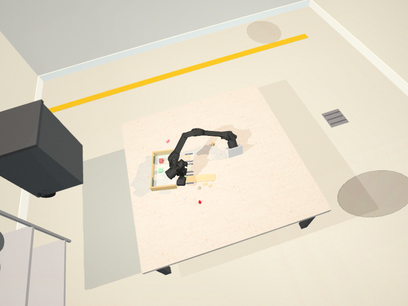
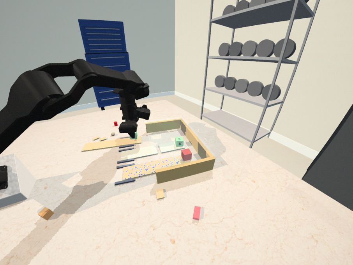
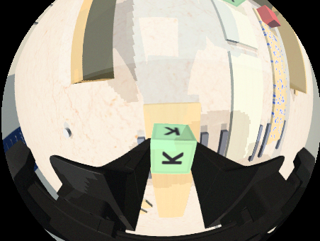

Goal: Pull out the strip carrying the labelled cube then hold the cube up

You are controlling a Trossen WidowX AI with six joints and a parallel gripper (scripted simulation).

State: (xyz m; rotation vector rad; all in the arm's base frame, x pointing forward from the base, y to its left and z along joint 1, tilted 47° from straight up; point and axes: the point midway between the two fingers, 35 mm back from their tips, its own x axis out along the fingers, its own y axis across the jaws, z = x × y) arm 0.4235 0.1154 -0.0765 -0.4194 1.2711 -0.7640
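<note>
the hand (image 3: 172, 169) is clamped on the green cube marked k (image 3: 173, 151), one finger on each side of it, and the cube is held just above the plain tan strip (image 2: 109, 143), which lies pulled out on the bench (image 2: 256, 205), outside the tan tray (image 2: 185, 169). beyond the hand, inside the tray, a second green k cube (image 2: 179, 141) rests on a pale strip, with a red cube (image 2: 186, 154) on the blue-speckled strip (image 2: 148, 168) beside it.
</note>
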